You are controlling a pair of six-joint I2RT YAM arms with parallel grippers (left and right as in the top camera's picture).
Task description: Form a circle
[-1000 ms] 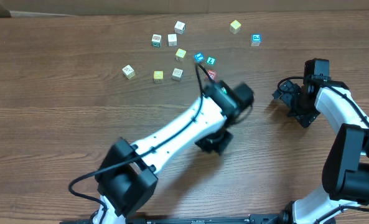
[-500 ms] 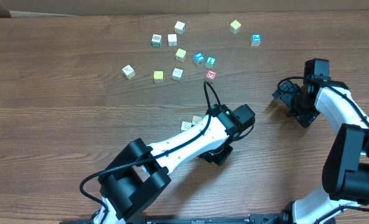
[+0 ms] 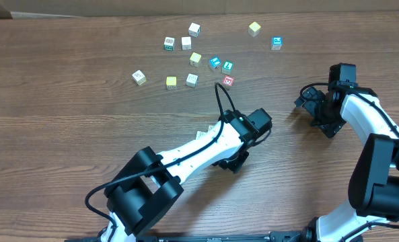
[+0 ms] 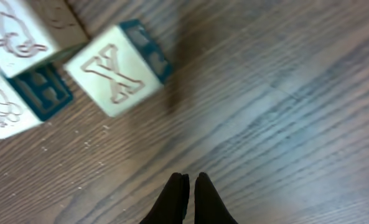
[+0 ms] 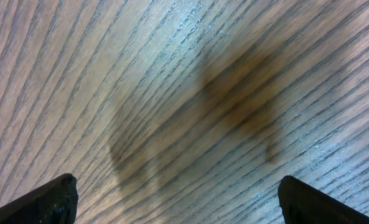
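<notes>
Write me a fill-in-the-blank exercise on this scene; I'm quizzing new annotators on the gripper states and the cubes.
1. The left gripper is ___ and holds nothing.
2. The right gripper hangs ___ over the wooden table.
3. In the left wrist view, the cream cube closest to the left gripper shows the letter ___.

Missing words: shut; open; X.

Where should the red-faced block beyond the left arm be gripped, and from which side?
Probably its two side faces, coming straight down: the red-faced block sits flat with bare table on both flanks, while the nearest blue block sits near its far face.
</notes>
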